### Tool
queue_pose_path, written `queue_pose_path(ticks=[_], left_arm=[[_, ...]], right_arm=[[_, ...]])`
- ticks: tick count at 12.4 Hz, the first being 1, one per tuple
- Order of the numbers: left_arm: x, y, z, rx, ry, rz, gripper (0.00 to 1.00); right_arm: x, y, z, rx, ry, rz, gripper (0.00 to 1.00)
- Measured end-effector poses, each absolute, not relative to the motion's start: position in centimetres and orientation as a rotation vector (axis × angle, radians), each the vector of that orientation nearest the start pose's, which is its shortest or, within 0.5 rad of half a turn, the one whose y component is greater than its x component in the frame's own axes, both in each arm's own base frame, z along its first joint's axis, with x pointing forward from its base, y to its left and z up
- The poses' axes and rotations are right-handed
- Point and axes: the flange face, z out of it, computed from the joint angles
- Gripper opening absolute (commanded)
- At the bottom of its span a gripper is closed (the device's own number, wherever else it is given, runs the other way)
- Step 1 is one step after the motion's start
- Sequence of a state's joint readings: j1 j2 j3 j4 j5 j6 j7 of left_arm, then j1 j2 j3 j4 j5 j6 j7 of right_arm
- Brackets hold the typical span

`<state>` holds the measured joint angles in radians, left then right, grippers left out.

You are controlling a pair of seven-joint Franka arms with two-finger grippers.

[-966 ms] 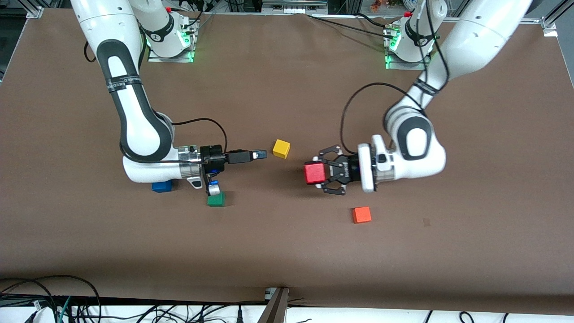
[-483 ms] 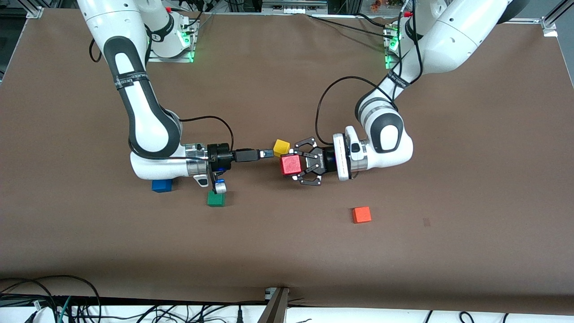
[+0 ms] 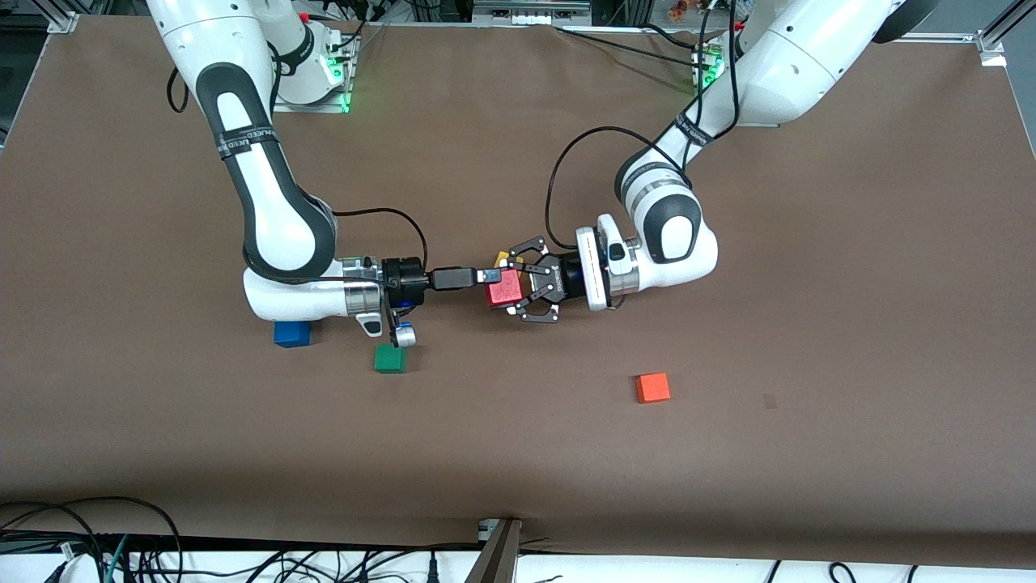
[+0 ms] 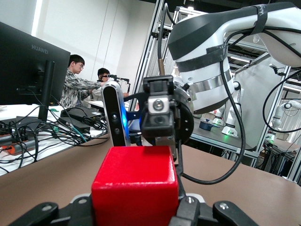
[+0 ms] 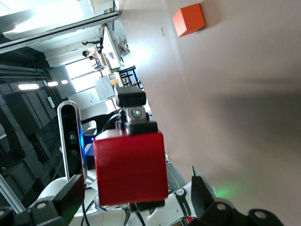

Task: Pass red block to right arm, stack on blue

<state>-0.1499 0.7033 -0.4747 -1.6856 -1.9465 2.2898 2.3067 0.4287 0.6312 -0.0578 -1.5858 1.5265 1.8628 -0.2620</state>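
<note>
My left gripper (image 3: 508, 289) is shut on the red block (image 3: 503, 290) and holds it level above the table's middle, partly over the yellow cube (image 3: 502, 258). In the left wrist view the red block (image 4: 135, 183) fills the space between my left gripper's fingers (image 4: 47, 211). My right gripper (image 3: 487, 276) faces it, open, with its fingertips at the block's edge. In the right wrist view the block (image 5: 129, 165) sits between the open fingers (image 5: 70, 195) with a gap on each side. The blue block (image 3: 292, 334) lies on the table, partly under the right wrist.
A green cube (image 3: 390, 359) lies nearer the front camera than the right wrist. An orange-red cube (image 3: 652, 388) lies toward the left arm's end and also shows in the right wrist view (image 5: 188, 20). The yellow cube is mostly hidden by the grippers.
My left gripper has carried the red block toward the right arm's end. My right gripper has barely moved. The block now sits at the right fingertips.
</note>
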Motion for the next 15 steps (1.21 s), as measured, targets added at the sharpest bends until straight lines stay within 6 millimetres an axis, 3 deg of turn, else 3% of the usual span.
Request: queue_pose_path(ticks=[1, 2, 4, 5, 6, 11, 15], left_arm=[[57.8, -39.0, 25.2, 1.486, -0.901, 1.145, 0.01], [57.7, -39.2, 25.2, 1.486, -0.899, 1.143, 0.01], [57.3, -39.8, 25.2, 1.482, -0.896, 1.138, 0.02], [57.2, -39.9, 25.2, 1.484, -0.887, 1.136, 0.17], [57.2, -39.9, 25.2, 1.484, -0.887, 1.137, 0.98], [57.7, -39.3, 25.7, 1.487, -0.885, 1.150, 1.00], [59.0, -35.7, 28.9, 1.545, -0.807, 1.076, 1.00]], right_arm=[[62.2, 33.0, 30.0, -1.826, 0.158, 0.349, 0.42], [62.2, 33.0, 29.9, -1.829, 0.146, 0.332, 0.21], [62.2, 33.0, 29.9, -1.830, 0.134, 0.321, 0.00], [62.2, 33.0, 29.9, -1.830, 0.126, 0.314, 0.00], [62.2, 33.0, 29.9, -1.830, 0.125, 0.313, 0.00], [62.2, 33.0, 30.0, -1.830, 0.123, 0.311, 0.00], [63.0, 31.8, 30.6, -1.851, 0.125, 0.272, 0.00]])
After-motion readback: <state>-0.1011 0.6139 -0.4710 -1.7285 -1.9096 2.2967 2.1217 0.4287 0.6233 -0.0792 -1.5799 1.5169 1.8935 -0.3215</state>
